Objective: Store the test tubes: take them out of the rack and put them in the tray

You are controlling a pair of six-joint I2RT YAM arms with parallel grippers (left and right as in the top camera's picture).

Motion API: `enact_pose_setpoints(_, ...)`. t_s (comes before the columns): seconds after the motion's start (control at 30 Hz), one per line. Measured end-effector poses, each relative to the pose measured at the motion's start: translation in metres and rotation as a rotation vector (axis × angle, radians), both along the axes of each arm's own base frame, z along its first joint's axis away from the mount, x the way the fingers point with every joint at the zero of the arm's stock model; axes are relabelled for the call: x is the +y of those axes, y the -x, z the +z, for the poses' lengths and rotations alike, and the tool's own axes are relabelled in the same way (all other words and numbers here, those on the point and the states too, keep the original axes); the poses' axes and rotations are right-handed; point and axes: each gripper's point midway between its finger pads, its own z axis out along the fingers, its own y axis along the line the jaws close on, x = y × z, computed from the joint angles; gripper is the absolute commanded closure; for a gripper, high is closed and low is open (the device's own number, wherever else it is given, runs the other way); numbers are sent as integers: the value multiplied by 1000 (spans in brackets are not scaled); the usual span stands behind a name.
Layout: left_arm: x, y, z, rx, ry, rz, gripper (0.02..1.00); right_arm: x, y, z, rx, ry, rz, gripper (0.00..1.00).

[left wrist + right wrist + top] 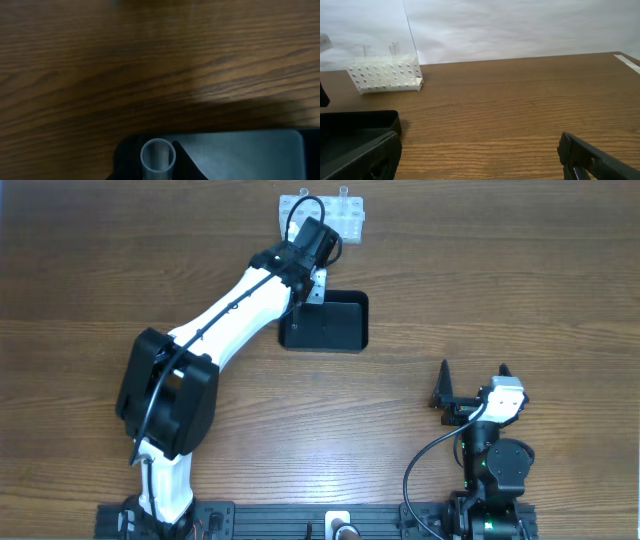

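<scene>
- Looking down in the top view, we find the left gripper (314, 278) over the tray's (335, 330) far left corner. The rack (340, 215) is just beyond it, at the tabletop's (520, 270) far edge. The right gripper (470, 388) sits well apart, fingers spread.
- Left wrist view: that gripper is clamped on a test tube (158, 156), long axis upright, mouth up. It hangs at the tray's rim, and we judge the floor lies just inward.
- Right wrist view: two tubes (394, 48) stand in the rack.
</scene>
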Motion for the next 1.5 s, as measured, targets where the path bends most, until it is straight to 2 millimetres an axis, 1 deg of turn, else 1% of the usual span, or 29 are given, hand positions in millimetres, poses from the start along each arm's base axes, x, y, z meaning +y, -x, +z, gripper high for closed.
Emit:
enact_pose_setpoints(0.13,0,2,-18,36,-12,-3,980,0,0,0,0,0,0,9)
enact_pose_setpoints(0.2,0,3,-21,43,-13,-4,978,0,0,0,0,0,0,7)
enact_pose_setpoints(0.93,2,7,-23,64,-22,-5,978,0,0,0,0,0,0,9)
enact_pose_setpoints(1.17,2,7,-23,64,-22,-5,965,0,0,0,0,0,0,7)
enact_pose_setpoints(1.2,2,7,-23,64,-22,-5,954,0,0,0,0,0,0,7)
enact_pose_setpoints(1.3,2,8,-23,64,-22,-5,851,0,0,0,0,0,0,9)
enact_pose_setpoints(1.4,1,8,-23,66,-20,-7,822,0,0,0,0,0,0,7)
enact_pose_setpoints(1.5,1,8,-23,67,-20,-7,752,0,0,0,0,0,0,7)
